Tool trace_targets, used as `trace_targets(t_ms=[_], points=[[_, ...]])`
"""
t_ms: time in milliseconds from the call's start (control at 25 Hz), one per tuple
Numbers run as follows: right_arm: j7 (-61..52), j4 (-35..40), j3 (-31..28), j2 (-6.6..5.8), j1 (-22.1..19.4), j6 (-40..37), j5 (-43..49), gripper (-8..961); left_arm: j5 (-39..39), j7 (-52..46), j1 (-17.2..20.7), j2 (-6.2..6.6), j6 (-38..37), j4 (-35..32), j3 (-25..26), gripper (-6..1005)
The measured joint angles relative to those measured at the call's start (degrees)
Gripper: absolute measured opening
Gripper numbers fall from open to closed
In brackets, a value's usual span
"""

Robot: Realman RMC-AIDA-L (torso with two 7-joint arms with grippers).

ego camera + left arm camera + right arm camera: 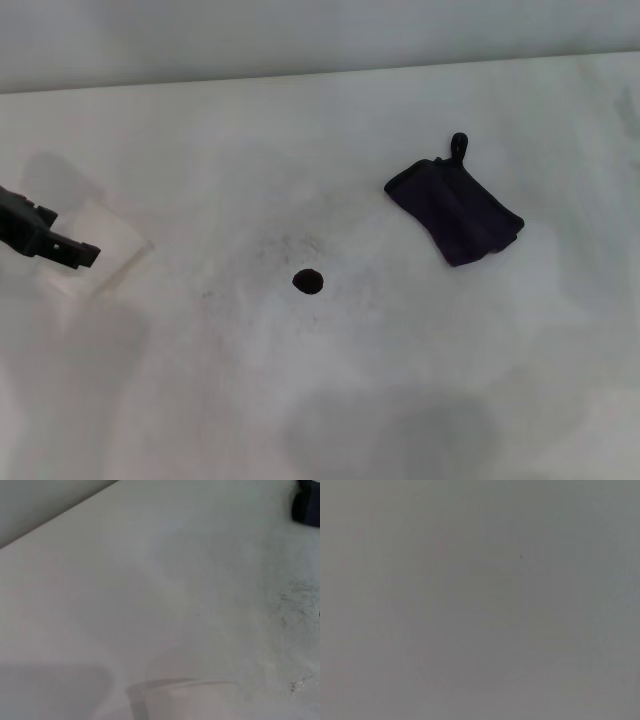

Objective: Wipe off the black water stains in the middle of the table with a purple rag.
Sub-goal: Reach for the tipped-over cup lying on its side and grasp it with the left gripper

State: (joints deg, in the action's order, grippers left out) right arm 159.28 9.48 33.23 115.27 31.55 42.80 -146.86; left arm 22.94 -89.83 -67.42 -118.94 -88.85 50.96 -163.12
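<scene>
Left claw [75,250] hovers at the left edge of the white desk [300,400], over a pale translucent sheet [100,245]; the claw is open. The black water stain [308,281] lies to its right, the purple rag [455,208] farther right, untouched.

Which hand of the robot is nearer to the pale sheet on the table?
Left. The left hand is at the table's left edge, right beside the pale sheet. The right hand is not in any view, so its distance cannot be judged.
</scene>
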Motion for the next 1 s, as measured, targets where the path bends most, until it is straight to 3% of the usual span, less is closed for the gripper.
trace_targets(t_ms=[1000], points=[[0.0, -0.3, 0.2, 0.05, -0.6, 0.3, 0.1, 872, 0.9, -0.9, 1.5, 0.13, 11.5, -9.6, 0.0, 874]])
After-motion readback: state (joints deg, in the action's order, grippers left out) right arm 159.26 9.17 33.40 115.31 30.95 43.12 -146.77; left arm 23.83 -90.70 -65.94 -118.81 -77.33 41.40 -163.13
